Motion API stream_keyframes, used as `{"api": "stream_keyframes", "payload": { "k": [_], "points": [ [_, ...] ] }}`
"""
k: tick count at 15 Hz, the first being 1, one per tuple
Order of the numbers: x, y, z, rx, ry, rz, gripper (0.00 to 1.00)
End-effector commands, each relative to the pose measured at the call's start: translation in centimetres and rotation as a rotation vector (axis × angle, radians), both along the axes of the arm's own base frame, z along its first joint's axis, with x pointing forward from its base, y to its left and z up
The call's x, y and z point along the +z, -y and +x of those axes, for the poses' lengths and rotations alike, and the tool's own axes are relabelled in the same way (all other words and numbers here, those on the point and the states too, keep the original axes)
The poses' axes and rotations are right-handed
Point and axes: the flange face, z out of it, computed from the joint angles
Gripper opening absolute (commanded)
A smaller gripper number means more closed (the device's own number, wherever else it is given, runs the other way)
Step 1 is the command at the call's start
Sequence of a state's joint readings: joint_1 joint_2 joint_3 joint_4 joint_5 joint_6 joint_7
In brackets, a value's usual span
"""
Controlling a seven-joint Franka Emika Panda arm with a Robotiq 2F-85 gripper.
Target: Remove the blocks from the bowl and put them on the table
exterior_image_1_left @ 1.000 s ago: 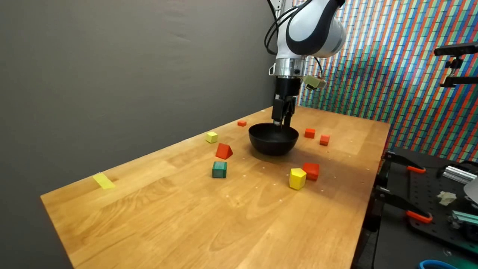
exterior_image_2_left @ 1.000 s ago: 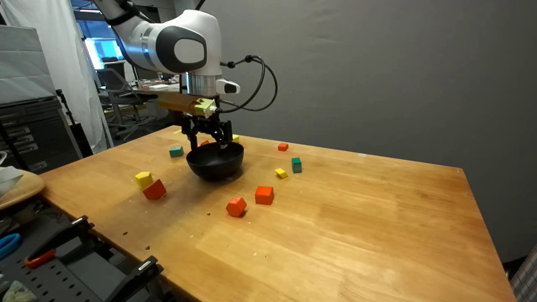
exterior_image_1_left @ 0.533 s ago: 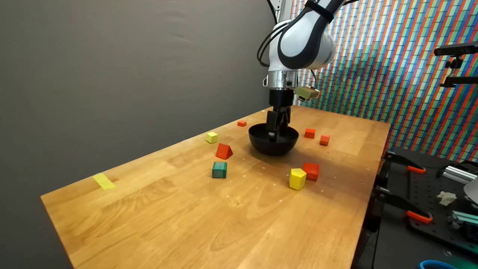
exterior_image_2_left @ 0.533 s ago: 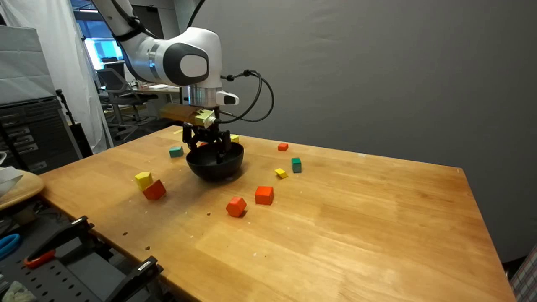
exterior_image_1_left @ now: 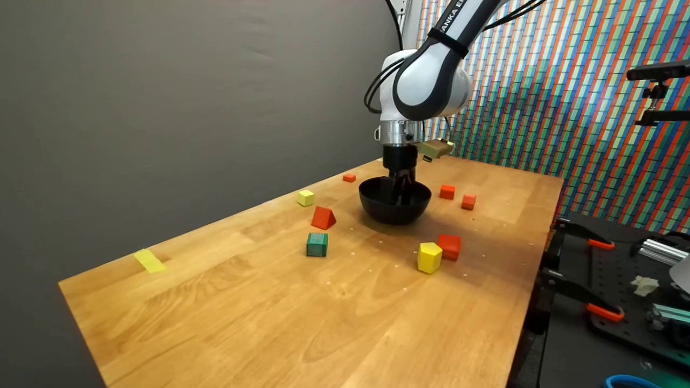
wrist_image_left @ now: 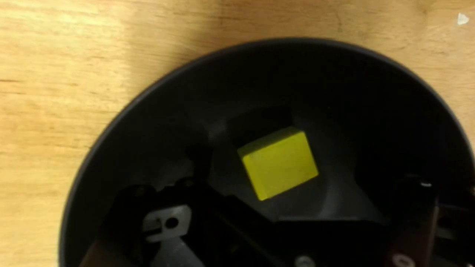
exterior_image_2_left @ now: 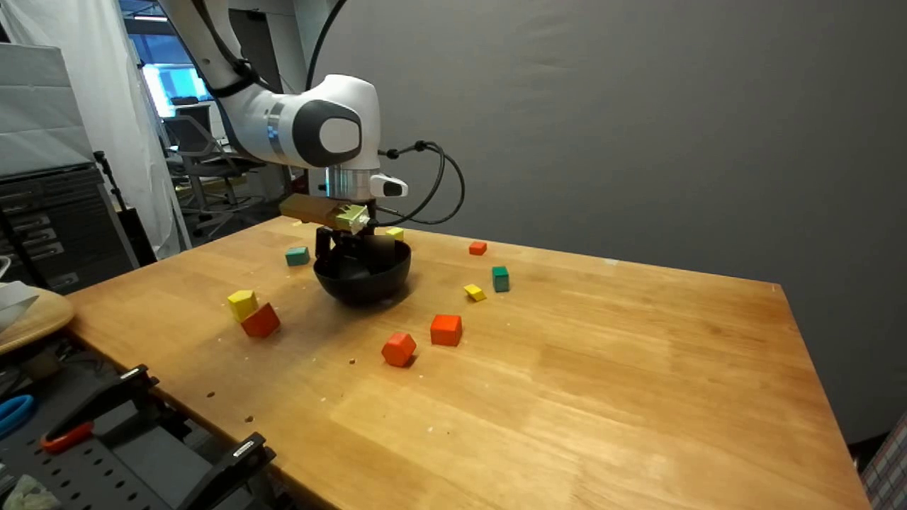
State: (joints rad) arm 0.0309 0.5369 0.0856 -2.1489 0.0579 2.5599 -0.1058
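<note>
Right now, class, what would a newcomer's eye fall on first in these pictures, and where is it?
Probably the bright yellow block inside the black bowl in the wrist view. In an exterior view, the white-and-black robot arm hangs down with its gripper in that bowl, and the brightly multicoloured backdrop fills the upper right.
</note>
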Motion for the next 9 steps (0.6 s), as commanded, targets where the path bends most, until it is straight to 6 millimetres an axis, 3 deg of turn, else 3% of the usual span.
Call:
{"api": "stream_keyframes", "payload": {
  "k": [1, 6, 9],
  "points": [
    [-0.7, -0.1, 1.1, -0.007, -0.004, -0.02, 0.65],
    [1.2, 0.5, 1.2, -0.031, 0.033, -0.022, 0.27],
    [3.6, 1.4, 0.8, -0.065, 0.086, -0.028, 0.18]
  ]
}}
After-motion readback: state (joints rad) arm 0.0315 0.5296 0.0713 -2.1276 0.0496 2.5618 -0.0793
